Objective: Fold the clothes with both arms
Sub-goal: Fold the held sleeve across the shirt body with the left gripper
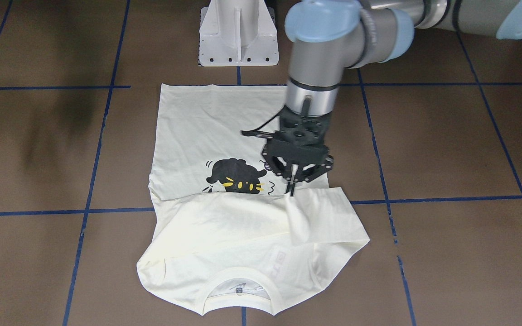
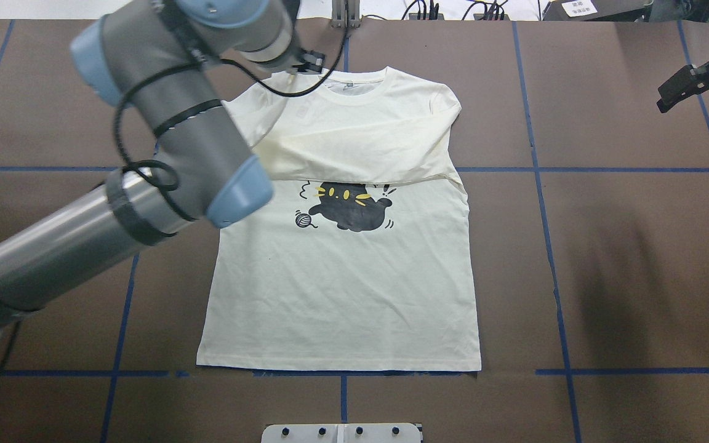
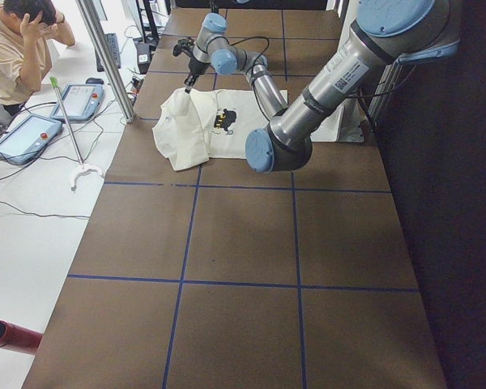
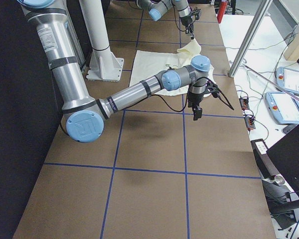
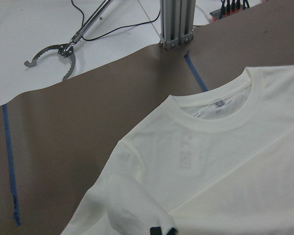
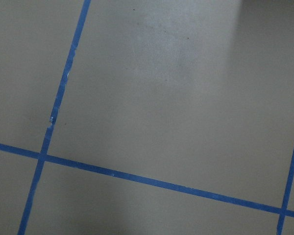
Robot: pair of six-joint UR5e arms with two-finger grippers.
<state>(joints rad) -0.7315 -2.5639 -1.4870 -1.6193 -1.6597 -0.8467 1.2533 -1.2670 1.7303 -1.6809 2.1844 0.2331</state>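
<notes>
The cream T-shirt (image 1: 224, 127) lies flat on the brown table with its black cat print (image 2: 348, 206) facing up. One sleeve is folded across the chest; the other is still being carried over. My left gripper (image 1: 292, 188) stands high above the shirt's shoulder, shut on the end of one sleeve (image 1: 320, 217). That cloth bunches up at a fingertip (image 5: 161, 230) in the left wrist view. In the overhead view the left arm hides this gripper. My right gripper (image 2: 674, 93) hovers over bare table far from the shirt, and I cannot tell whether it is open or shut.
The white pedestal base (image 1: 238, 34) stands at the robot's edge of the table. Blue tape lines (image 6: 137, 178) cross the brown surface. An aluminium post (image 5: 176, 22) rises past the collar. A seated person (image 3: 16, 49) and pendants (image 3: 81, 101) are beyond the table.
</notes>
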